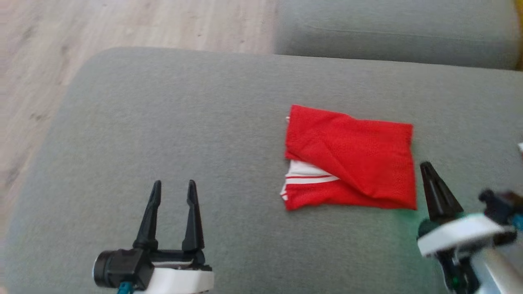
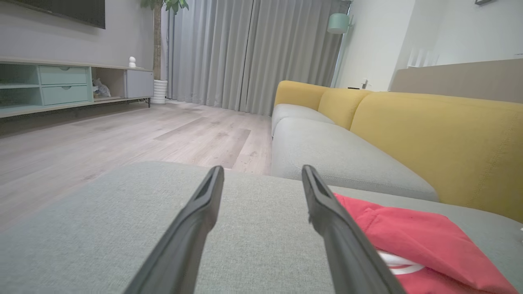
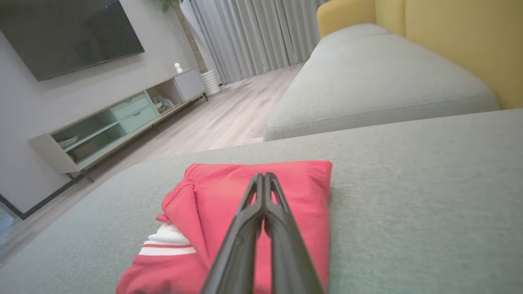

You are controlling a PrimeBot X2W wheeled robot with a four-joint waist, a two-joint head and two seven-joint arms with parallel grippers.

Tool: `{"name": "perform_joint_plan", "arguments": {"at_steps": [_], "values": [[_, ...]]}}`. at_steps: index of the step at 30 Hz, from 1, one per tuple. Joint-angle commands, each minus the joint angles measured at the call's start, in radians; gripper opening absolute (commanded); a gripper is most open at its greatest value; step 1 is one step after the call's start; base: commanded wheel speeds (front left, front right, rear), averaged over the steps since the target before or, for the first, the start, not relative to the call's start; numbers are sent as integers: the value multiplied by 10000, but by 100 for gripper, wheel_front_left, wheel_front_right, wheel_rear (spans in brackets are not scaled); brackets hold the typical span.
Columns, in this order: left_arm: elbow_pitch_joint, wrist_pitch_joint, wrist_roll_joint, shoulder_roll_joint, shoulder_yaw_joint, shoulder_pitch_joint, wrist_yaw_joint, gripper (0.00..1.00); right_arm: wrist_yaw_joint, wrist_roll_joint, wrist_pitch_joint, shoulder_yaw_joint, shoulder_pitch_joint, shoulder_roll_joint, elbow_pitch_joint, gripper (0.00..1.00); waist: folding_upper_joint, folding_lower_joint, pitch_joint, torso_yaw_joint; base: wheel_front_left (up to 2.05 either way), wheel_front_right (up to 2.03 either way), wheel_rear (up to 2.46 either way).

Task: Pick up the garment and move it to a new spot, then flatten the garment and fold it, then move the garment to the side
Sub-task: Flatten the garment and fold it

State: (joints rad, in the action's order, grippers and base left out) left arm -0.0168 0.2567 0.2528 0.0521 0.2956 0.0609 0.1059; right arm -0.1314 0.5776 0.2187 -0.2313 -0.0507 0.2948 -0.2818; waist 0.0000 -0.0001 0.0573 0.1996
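Observation:
A red garment (image 1: 351,157) with white stripes lies folded into a compact rectangle on the grey sofa cushion (image 1: 163,122). It shows to the right of my fingers in the left wrist view as the garment (image 2: 425,241), and under my fingers in the right wrist view as the garment (image 3: 212,208). My left gripper (image 1: 173,188) rests open at the lower left, well away from the cloth, with nothing between its fingers (image 2: 204,204). My right gripper (image 1: 427,166) sits just off the garment's right edge, its fingertips (image 3: 263,179) pressed together, holding nothing.
Wooden floor (image 1: 81,28) runs beyond the cushion's left and far edges. A second grey seat cushion (image 1: 392,32) lies at the back right, with a yellow backrest (image 2: 441,134) behind. A TV cabinet (image 3: 114,122) and curtains (image 2: 253,49) stand across the room.

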Motion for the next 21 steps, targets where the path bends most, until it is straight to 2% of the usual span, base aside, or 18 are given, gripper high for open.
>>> {"name": "perform_joint_plan", "arguments": {"at_steps": [1,8,13,17,21], "values": [[396,51,30,-18,-158,-342,59,100,7,206,-258,-336,-910,287,-54,0,0,1,160,568,0,0,0],[368,51,228,-18,349,-492,173,100,7,427,-1775,-1931,-3098,816,-2379,0,0,1,660,1850,0,0,0],[370,51,445,-18,565,-645,311,100,7,1257,-2497,-3309,-3740,1053,-3434,0,0,1,943,2397,0,0,0],[424,51,471,-18,558,-724,404,100,7,2524,-2506,-4408,-3647,1191,-2743,0,0,1,1055,2437,0,0,0],[563,51,349,-18,351,-699,438,100,7,3401,-2229,-5365,-3278,1710,-1242,0,0,1,1076,1987,0,0,0]]}}
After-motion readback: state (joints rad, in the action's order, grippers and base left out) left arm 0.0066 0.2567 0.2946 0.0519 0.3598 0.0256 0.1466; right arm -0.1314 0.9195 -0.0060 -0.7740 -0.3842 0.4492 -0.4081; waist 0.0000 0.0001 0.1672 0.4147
